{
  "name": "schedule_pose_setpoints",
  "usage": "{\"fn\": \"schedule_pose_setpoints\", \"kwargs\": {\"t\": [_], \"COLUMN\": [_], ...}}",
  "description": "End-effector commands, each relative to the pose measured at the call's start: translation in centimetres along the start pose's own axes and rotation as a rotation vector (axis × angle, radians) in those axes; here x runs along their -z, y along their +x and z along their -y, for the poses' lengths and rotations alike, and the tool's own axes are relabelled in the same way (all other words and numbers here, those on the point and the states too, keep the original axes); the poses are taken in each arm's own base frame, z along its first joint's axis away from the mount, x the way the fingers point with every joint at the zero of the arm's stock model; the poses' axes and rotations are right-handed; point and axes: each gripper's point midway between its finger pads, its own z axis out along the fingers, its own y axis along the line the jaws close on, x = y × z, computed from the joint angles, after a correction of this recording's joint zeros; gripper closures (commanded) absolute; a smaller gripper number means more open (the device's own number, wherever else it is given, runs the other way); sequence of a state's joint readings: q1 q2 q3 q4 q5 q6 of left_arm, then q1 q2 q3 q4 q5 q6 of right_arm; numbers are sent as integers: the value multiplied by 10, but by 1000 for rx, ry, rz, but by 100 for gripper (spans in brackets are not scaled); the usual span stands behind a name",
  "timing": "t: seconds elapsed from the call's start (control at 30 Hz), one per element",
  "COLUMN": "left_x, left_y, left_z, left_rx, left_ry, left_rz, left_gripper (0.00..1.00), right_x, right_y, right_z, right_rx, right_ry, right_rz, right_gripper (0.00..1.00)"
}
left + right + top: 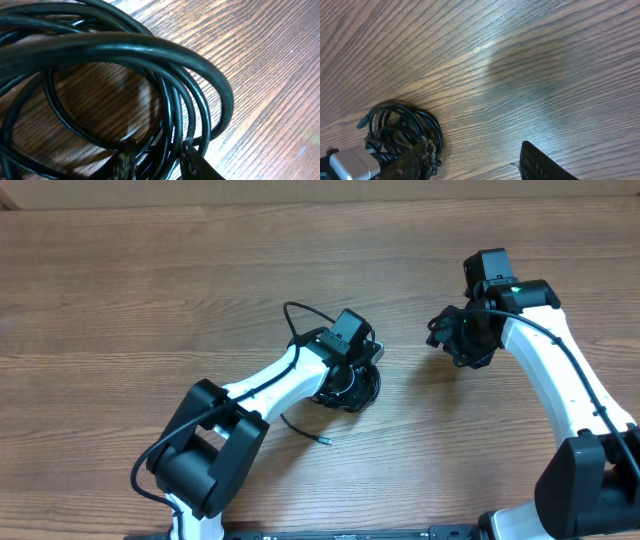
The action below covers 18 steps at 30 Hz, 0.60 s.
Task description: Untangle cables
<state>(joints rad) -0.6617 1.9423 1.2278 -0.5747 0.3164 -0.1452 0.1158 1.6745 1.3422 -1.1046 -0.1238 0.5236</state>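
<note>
We see the cables as thin, glossy black cords wound into a coil (150, 50) of many overlapping loops. It fills the left wrist view, and the strands cross one another rather than lying in neat turns. The left gripper (157, 161) sits right on this coil. Its fingertips (125, 159) stand a narrow way apart with several strands running between them, and the other loops spread ahead of the tips and off to one side. We cannot tell whether the tips pinch those strands or only straddle them.

The overhead view gives us what the wrist view misses. The loop (288, 307) beside the left gripper's wrist is the arm's own cable. A loose end (300, 430) of the coil trails back along the arm's side and finishes in a small plug (326, 442) on the wooden table (150, 280).

The right gripper (477, 161) stands wide, with only bare wood between its fingers (535, 162). The small bundle (402, 125) of black cord seen past one finger is the coil at the left gripper, well away on the table, with a plug end (362, 123) poking out on the far side. At the corner of that view sits a pale grey block (350, 165), part of the left gripper, though the frame cuts it off. From overhead this bundle shows clearly as the coil beneath the left gripper, and the block shows too.
</note>
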Motion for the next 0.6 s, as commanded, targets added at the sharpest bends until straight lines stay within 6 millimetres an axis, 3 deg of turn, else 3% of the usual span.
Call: {"fn": "schedule_pose_setpoints", "kwargs": {"t": [0.0,0.57], "left_x": [-7,-14], "left_y": [4,10], "left_z": [-2,5], "left_rx": [-28,-77], "left_ry": [-12,-57], "left_rz": [-17,-34], "left_gripper": [73,79], "right_x": [10,10], "right_y": [-4,-3], "right_z": [-4,-3], "right_rx": [5,4], "right_ry": [-20,-15], "right_rz": [27,21], "right_gripper": [46,46]}}
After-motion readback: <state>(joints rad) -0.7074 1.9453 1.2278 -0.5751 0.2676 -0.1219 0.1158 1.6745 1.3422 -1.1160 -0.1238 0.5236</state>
